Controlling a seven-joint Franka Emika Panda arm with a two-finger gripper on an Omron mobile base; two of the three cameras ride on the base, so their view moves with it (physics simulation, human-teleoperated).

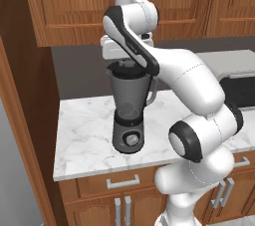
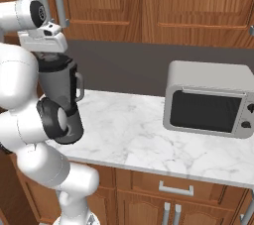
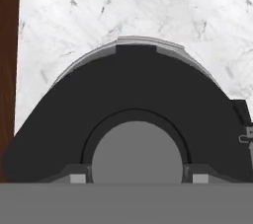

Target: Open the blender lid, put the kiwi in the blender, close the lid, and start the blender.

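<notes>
The dark grey blender [image 1: 129,108] stands on the marble counter [image 1: 82,135] near its left end, silver knob facing front. Its smoky jar [image 2: 58,86] carries the blender lid [image 1: 128,68] at its rim. My gripper [image 1: 126,60] hangs straight down over the jar top. In the hand view the lid [image 3: 133,90] lies just below the hand, and my gripper [image 3: 137,176] is shut on the lid's raised centre knob [image 3: 136,151], with a fingertip [image 3: 77,178] at each side. The kiwi is out of view.
A boxy grey toaster oven [image 2: 208,100] sits on the counter to the blender's right. A tall wooden side panel [image 1: 20,120] closes off the counter's left end. Wooden wall cabinets [image 2: 149,6] hang above the hand.
</notes>
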